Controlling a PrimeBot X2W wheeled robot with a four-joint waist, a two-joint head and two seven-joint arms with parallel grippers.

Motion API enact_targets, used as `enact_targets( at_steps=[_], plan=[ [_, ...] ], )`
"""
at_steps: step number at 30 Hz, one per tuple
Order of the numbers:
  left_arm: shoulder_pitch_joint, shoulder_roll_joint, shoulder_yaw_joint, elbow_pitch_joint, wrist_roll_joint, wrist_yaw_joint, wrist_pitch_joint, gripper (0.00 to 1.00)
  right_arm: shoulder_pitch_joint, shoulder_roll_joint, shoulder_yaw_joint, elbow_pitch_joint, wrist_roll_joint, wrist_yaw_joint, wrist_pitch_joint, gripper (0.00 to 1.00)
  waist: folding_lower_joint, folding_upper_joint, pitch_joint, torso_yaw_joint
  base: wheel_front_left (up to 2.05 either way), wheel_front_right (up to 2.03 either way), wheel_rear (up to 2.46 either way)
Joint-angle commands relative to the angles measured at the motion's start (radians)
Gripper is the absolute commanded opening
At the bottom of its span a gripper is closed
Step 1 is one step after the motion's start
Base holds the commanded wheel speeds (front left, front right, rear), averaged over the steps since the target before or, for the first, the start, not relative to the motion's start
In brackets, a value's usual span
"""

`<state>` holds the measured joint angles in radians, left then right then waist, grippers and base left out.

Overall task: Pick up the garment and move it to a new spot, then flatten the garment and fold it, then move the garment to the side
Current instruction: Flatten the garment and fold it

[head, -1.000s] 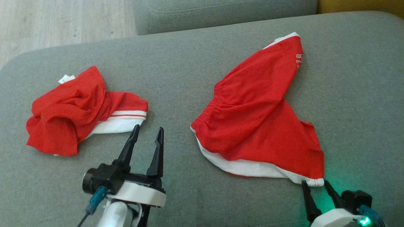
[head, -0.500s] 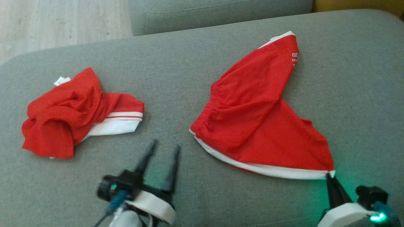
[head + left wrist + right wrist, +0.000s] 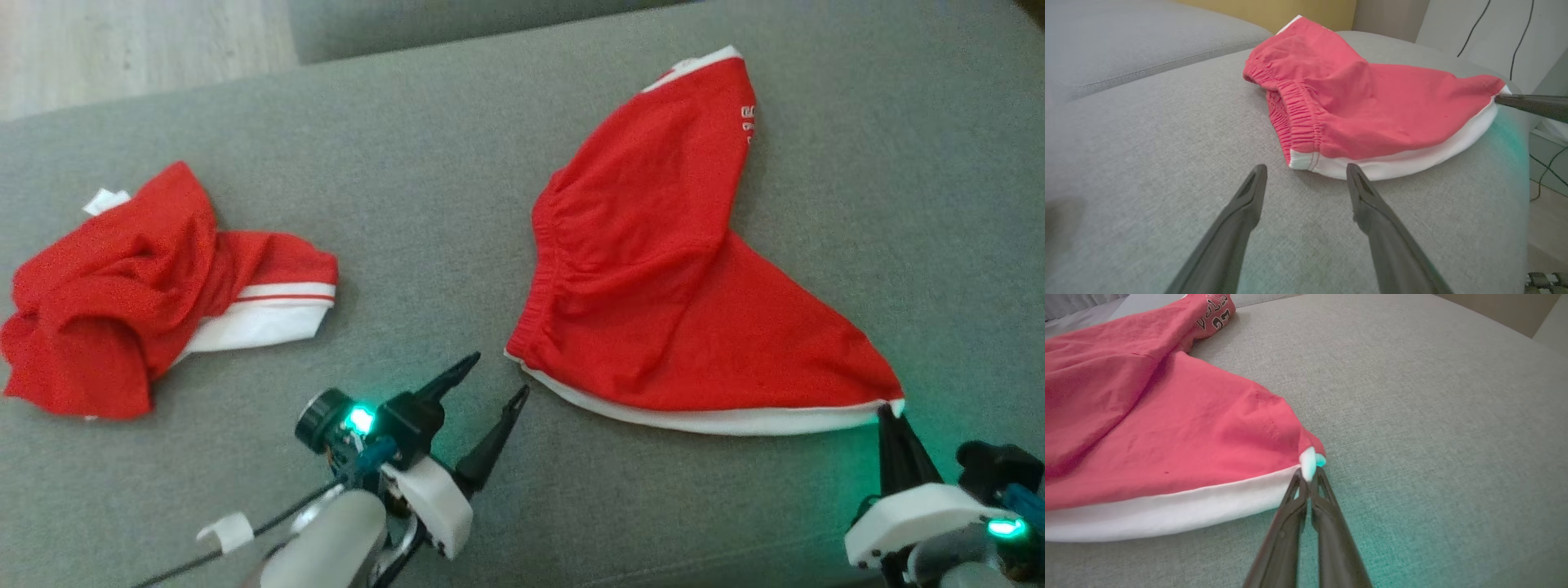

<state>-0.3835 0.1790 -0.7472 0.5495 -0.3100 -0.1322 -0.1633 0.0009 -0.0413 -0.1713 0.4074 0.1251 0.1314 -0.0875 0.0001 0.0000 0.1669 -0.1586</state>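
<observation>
Overhead, found shorts [image 3: 653,269] spread on sofa [image 3: 424,163], right claw [image 3: 884,413] clenched on hem corner [image 3: 893,405], left claw [image 3: 502,373] gaping near waistband [image 3: 543,269]. Through left wrist, saw fingers [image 3: 1241,216] splayed just short of waistband (likely next hold). Through right wrist, saw hem corner pinched tight. Judged cloth soft, light, limp; best held by corners.

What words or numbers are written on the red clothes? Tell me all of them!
On the red shorts, far leg: white lettering, cut off at the picture's edge and creased, unreadable.
Under it: two digits, perhaps "23", not sure.
In the head view the same print is too blurred to read.
On the crumpled red garment: a white tag, nothing readable on it.
</observation>
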Motion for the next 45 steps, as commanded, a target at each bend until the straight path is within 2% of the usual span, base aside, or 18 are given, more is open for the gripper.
enact_targets(
  at_steps=[1, 9, 20, 21, 23, 24, 33, 41, 45],
  plan=[
    [-0.069, 0.026, 0.008, -0.003, -0.011, 0.002, -0.017, 1.0, -0.036, -0.009, 0.031, -0.022, 0.007, -0.001, -0.006, 0.0, -0.0001, 0.0, 0.024, -0.014, 0.0, 0.0, 0.0],
    [-0.174, 0.024, -0.083, 0.091, -0.088, 0.002, -0.06, 1.0, -0.064, -0.009, 0.049, -0.015, 0.022, -0.001, -0.017, 0.0, -0.0001, 0.0, 0.063, -0.032, 0.0, 0.0, 0.0],
    [-0.228, 0.027, -0.187, 0.139, -0.154, 0.002, -0.087, 1.0, -0.078, -0.009, 0.057, 0.015, 0.031, -0.001, -0.034, 0.0, -0.0001, 0.0, 0.065, -0.044, 0.0, 0.0, 0.0],
    [-0.231, 0.028, -0.195, 0.14, -0.161, 0.002, -0.088, 0.84, -0.08, -0.009, 0.057, 0.018, 0.031, -0.001, -0.035, 0.0, -0.0001, 0.0, 0.064, -0.045, 0.0, 0.0, 0.0],
    [-0.236, 0.03, -0.211, 0.14, -0.173, 0.002, -0.091, 0.03, -0.082, -0.009, 0.057, 0.025, 0.03, -0.001, -0.038, 0.0, -0.0001, 0.0, 0.061, -0.046, 0.0, 0.0, 0.0],
    [-0.239, 0.032, -0.216, 0.14, -0.178, 0.002, -0.092, 0.0, -0.083, -0.009, 0.057, 0.028, 0.03, -0.001, -0.04, 0.0, -0.0001, 0.0, 0.06, -0.046, 0.0, 0.0, 0.0],
    [-0.233, 0.053, -0.216, 0.136, -0.185, 0.002, -0.098, 0.0, -0.094, -0.009, 0.047, 0.031, 0.019, -0.001, -0.064, 0.0, -0.0001, 0.0, 0.018, -0.026, 0.0, 0.0, 0.0],
    [-0.24, 0.099, -0.166, 0.071, -0.215, 0.002, -0.098, 0.0, -0.151, -0.012, 0.09, -0.091, 0.044, -0.001, -0.067, 0.0, -0.0001, 0.0, -0.077, -0.002, 0.0, 0.0, 0.0],
    [-0.305, 0.148, -0.151, 0.017, -0.263, 0.002, -0.067, 0.0, -0.23, -0.055, 0.134, -0.165, 0.063, -0.001, -0.026, 0.0, -0.0001, 0.0, -0.129, 0.008, 0.0, 0.0, 0.0]
  ],
)
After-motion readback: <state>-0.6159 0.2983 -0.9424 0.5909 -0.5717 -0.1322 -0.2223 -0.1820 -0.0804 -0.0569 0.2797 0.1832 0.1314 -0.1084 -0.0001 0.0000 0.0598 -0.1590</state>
